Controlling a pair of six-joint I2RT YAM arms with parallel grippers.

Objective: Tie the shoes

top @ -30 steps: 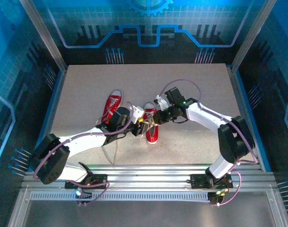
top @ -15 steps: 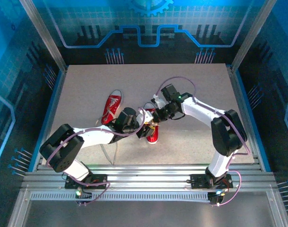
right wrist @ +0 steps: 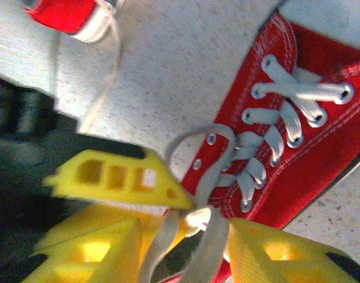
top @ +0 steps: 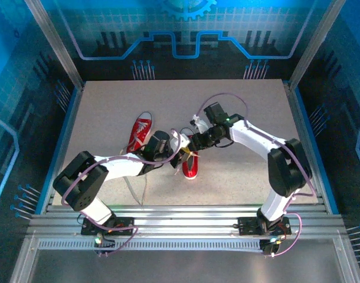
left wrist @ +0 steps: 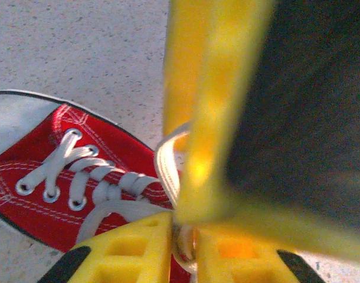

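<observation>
White flat lace (left wrist: 168, 171) loops off the red canvas shoe (left wrist: 32, 183), clamped in my left pincer (left wrist: 183, 250). My right pincer (right wrist: 186, 236), jaws apart, sits nearer it than before.

Red canvas with white stitching on the shoes (top: 141, 131), with white laces (right wrist: 298, 91), white toe caps (left wrist: 15, 115) and white soles (right wrist: 90, 28) edged by a thin dark line. Pale beige-grey with fine dark speckles across the bench (top: 109, 106), bordered in blue along its left and right edges. Bright yellow on the left claw (left wrist: 183, 242) and right claw (right wrist: 186, 236), white and black on the arms (top: 251, 138), lilac on their cables (top: 227, 101), glowing blue circuit-line patterning on the dark walls (top: 180, 35).
</observation>
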